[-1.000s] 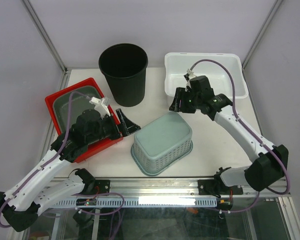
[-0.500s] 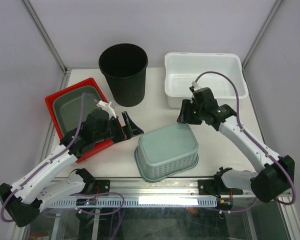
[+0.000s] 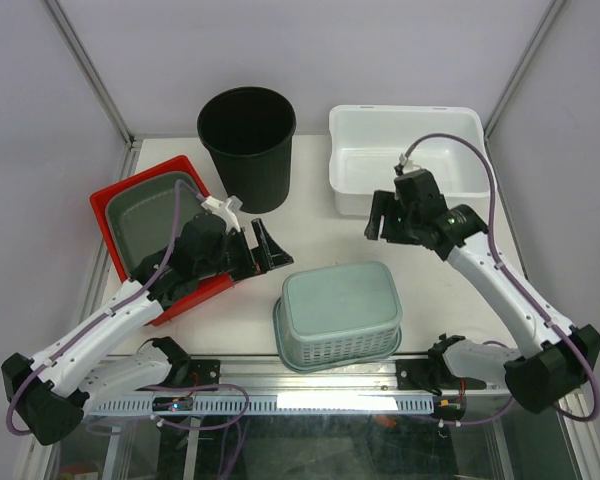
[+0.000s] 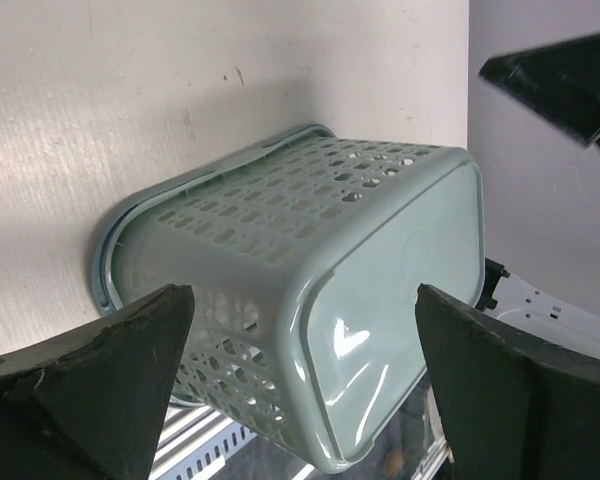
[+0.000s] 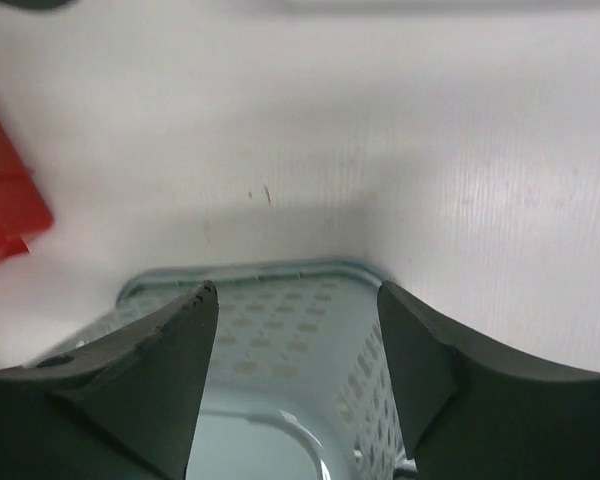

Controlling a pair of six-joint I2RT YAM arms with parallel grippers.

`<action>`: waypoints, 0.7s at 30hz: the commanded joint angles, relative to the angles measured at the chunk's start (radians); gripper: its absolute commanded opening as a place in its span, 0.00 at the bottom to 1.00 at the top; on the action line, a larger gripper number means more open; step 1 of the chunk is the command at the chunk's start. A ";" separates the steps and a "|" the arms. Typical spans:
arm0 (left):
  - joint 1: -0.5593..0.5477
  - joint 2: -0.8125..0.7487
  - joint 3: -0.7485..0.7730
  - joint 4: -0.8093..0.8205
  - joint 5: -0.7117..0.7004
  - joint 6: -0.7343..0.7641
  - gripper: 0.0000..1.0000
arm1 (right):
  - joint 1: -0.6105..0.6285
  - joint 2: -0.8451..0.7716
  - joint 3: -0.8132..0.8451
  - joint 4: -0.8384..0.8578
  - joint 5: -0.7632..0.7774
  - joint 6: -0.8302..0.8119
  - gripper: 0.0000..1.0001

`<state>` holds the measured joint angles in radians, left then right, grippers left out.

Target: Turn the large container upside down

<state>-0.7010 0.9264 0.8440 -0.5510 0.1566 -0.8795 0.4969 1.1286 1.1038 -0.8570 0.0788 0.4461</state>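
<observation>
On the table (image 3: 315,225), one upturned green basket (image 3: 340,305), one black bucket (image 3: 247,145), left gripper (image 4: 305,390), right gripper (image 5: 295,370), both wide

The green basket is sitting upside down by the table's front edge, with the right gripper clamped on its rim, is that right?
Not quite. The green basket is upside down by the table's front edge, but the right gripper is not clamped on it: its jaws are open and it is clear of the basket, as the top external view shows.
</observation>
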 commanded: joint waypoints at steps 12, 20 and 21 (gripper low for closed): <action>-0.002 -0.147 0.175 -0.136 -0.372 -0.020 0.99 | -0.013 0.668 0.767 0.049 0.206 -0.049 0.75; -0.003 -0.193 0.153 -0.154 -0.400 -0.061 0.99 | -0.028 1.108 1.312 -0.095 0.246 -0.045 0.75; -0.002 -0.199 0.147 -0.154 -0.400 -0.065 0.99 | -0.036 1.127 1.320 -0.078 0.254 -0.038 0.75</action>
<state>-0.7006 0.7593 0.9855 -0.7139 -0.2050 -0.9112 0.4816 2.1822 2.2803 -0.9058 0.2798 0.4088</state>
